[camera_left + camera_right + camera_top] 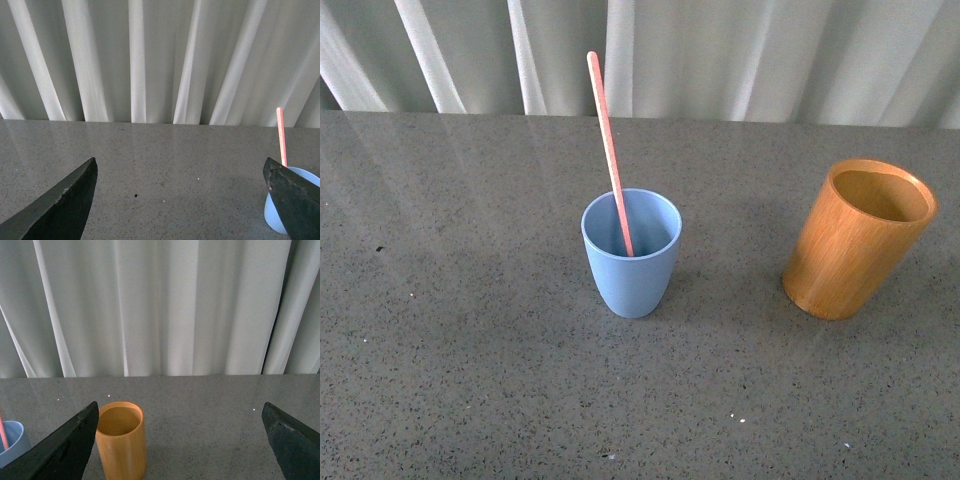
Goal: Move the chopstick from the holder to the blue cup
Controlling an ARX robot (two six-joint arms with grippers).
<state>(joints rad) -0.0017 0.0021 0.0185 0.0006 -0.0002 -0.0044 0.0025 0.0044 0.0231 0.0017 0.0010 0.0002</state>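
We see the chopstick (610, 150) standing tilted inside the cup (631, 253) on the desk (470, 350), the holder (857, 238) well apart. Our left fingers (60, 205) and right fingers (65, 450) are spread wide, holding nothing.

A plain staged test setup: a bare grey speckled stone surface (470, 380) backed by a pleated white curtain (160, 305).

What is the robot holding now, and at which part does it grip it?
Nothing is held. Both the left gripper and the right gripper are open and empty. The chopstick stands free in the blue cup.
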